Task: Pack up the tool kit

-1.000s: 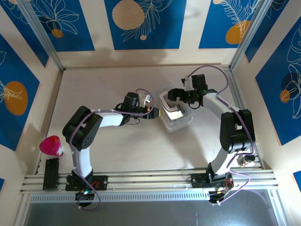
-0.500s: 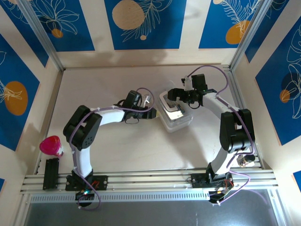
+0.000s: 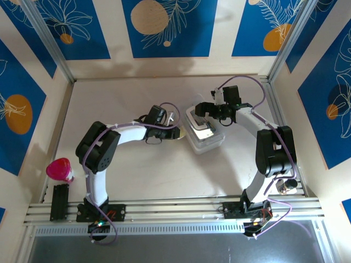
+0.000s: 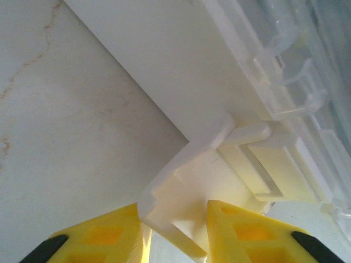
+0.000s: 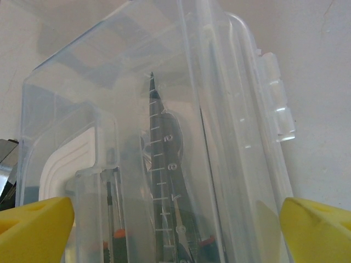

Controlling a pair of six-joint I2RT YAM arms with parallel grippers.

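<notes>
Here's the left tool (image 4: 173, 215) pinching the small white plastic latch tab (image 4: 189, 164) of the clear rectangular plastic case (image 3: 206, 137), which sits right of centre on the pale surface (image 3: 137, 175). It's a light, stiff, slippery shell (that tab looks snappable), so I'd brace the long walls. The right tool (image 5: 176, 204) is released, spread wide astride the far end.

There is one clear case (image 3: 207, 143) and one pink cup (image 3: 59, 170).
</notes>
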